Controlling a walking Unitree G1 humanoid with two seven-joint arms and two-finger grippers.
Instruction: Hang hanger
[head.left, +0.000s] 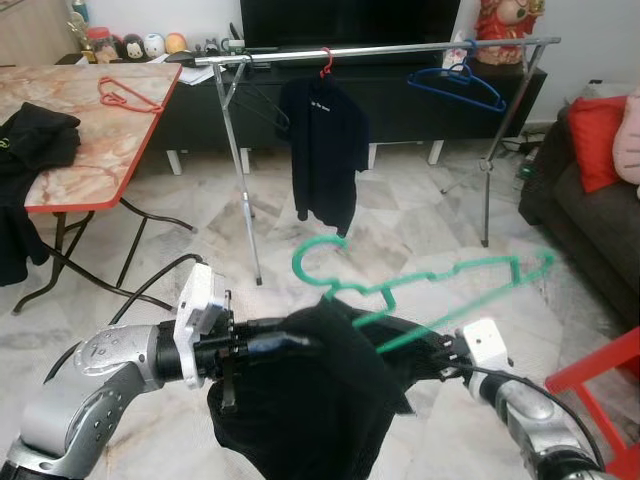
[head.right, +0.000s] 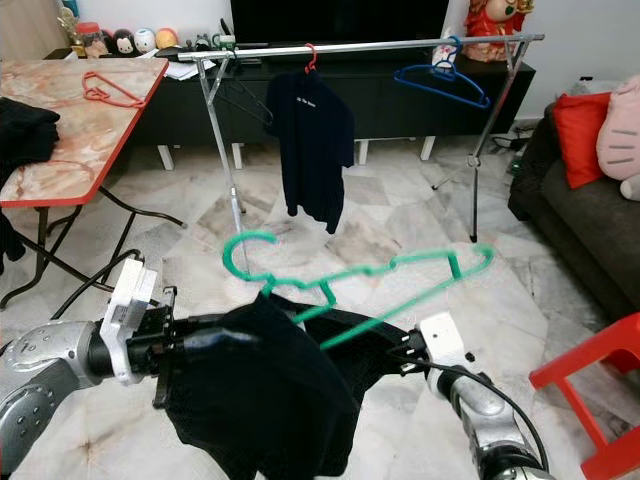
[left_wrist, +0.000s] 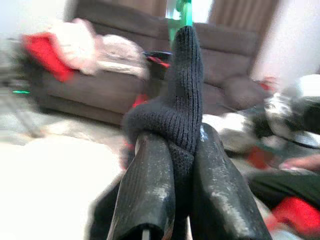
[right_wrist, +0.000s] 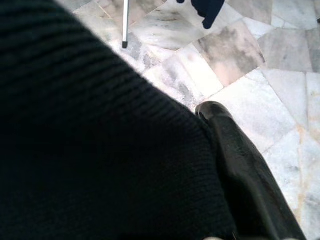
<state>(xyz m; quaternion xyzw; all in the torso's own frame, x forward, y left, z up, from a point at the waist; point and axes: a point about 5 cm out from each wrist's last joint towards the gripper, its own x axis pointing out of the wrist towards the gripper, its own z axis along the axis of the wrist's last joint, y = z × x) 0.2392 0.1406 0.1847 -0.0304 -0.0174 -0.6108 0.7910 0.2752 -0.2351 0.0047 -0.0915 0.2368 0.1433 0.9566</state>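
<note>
A green hanger (head.left: 440, 275) floats tilted at chest height, hook up and toward my left. A black knit garment (head.left: 300, 400) is draped over its lower part and hangs down. My left gripper (head.left: 285, 342) comes in from the left and is shut on a fold of this garment (left_wrist: 182, 100). My right gripper (head.left: 440, 352) reaches in from the right, its fingers holding the garment's right edge. The clothes rack's silver rail (head.left: 390, 48) stands across the room ahead.
On the rail hang a black T-shirt (head.left: 322, 150) on a red hanger, a blue hanger (head.left: 455, 85) and a black hanger (head.left: 265, 105). At left, a marble table (head.left: 90, 150) holds a red hanger (head.left: 125, 95) and dark clothes (head.left: 30, 140). A sofa (head.left: 590, 220) and red chair (head.left: 600, 385) stand right.
</note>
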